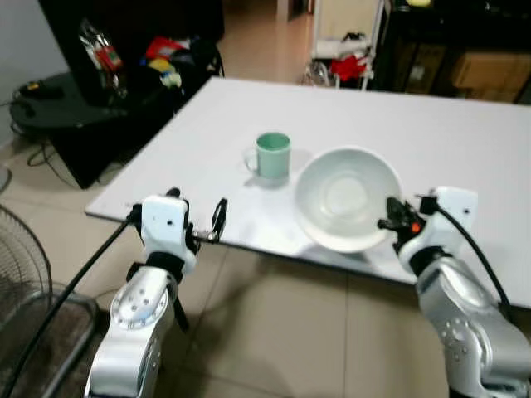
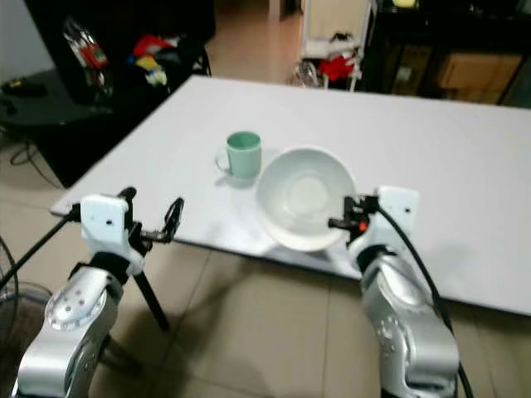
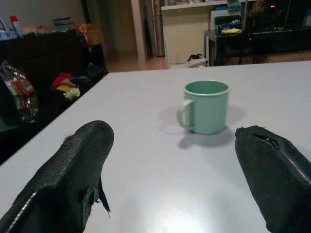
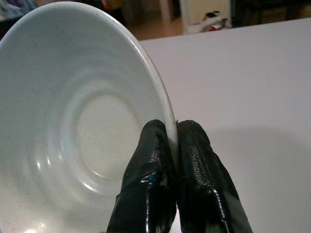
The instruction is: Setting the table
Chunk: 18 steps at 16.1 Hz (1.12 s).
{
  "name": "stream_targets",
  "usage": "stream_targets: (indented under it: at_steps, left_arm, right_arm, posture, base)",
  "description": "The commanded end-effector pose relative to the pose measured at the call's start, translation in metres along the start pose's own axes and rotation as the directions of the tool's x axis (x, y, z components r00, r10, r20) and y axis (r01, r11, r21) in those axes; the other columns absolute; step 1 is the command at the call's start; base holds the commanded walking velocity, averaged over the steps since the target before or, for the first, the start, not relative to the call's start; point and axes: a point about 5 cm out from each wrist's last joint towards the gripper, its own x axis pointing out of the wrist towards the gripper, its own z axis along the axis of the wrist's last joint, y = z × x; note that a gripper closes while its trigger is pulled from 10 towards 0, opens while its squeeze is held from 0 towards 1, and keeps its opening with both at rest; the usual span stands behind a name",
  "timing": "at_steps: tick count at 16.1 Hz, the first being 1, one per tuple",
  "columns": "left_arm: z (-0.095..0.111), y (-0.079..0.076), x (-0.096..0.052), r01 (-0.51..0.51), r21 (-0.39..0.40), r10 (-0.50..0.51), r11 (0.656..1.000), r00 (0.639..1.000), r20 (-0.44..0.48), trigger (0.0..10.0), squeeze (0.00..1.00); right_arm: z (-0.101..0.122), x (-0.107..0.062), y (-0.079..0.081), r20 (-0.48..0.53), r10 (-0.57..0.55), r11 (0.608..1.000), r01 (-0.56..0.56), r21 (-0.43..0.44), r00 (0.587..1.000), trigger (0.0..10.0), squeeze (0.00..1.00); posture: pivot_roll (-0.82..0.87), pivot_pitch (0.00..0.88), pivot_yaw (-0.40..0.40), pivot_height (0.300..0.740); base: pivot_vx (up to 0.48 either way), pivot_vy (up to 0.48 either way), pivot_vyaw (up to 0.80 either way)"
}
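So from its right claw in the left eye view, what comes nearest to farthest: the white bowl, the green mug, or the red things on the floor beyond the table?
1. White bowl: rim pinched by the right gripper.
2. Green mug: left of the bowl, on the table.
3. Red things: beyond the table's far edge.

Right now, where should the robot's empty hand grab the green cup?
Probably the body of the upright mint-green plastic mug, from the near table edge, where the open left gripper already faces it. Its handle points to the robot's left, so the fingers can straddle the round sides.
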Motion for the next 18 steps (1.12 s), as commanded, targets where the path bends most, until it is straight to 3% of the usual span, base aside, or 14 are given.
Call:
stream_targets:
  at_steps: [1, 4, 12, 15, 18]
  left_arm:
    - [0.001, 0.007, -0.001, -0.02, 0.016, 0.02, 1.0, 1.0, 0.001, 10.0, 0.0]
    - [0.001, 0.007, 0.001, -0.011, 0.022, 0.011, 1.0, 1.0, 0.004, 10.0, 0.0]
    - [0.0, 0.01, -0.005, -0.028, 0.025, 0.028, 0.999, 1.0, 0.0, 10.0, 0.0]
    - [0.002, 0.015, -0.013, -0.042, 0.037, 0.042, 0.998, 0.999, 0.008, 10.0, 0.0]
    - [0.004, 0.015, -0.02, -0.04, 0.038, 0.039, 0.998, 0.999, 0.019, 10.0, 0.0]
  right_arm:
    - [0.005, 0.0, 0.009, 0.022, 0.046, 0.999, -0.047, 0.018, 0.999, 10.0, 0.0]
    - [0.004, 0.0, 0.007, 0.012, 0.037, 0.998, -0.037, 0.043, 0.999, 10.0, 0.0]
    - [-0.001, 0.003, 0.012, -0.038, 0.096, 0.992, -0.092, 0.09, 0.995, 10.0, 0.0]
    - [0.001, 0.006, 0.02, -0.055, 0.17, 0.985, -0.171, -0.004, 0.984, 10.0, 0.0]
    - [0.001, 0.009, 0.019, -0.045, 0.171, 0.984, -0.168, 0.058, 0.984, 10.0, 0.0]
  posture:
    - [-0.04, 0.0, 0.041, 0.74]
    - [-0.04, 0.0, 0.045, 0.74]
    - [-0.02, 0.0, 0.032, 0.74]
    - [0.0, 0.0, 0.016, 0.74]
    - [0.01, 0.0, 0.01, 0.74]
  base:
    - [0.386, 0.0, -0.77]
    - [0.38, 0.0, -0.64]
    - [0.376, 0.0, 0.0]
    - [0.351, 0.0, 0.0]
    - [0.0, 0.0, 0.0]
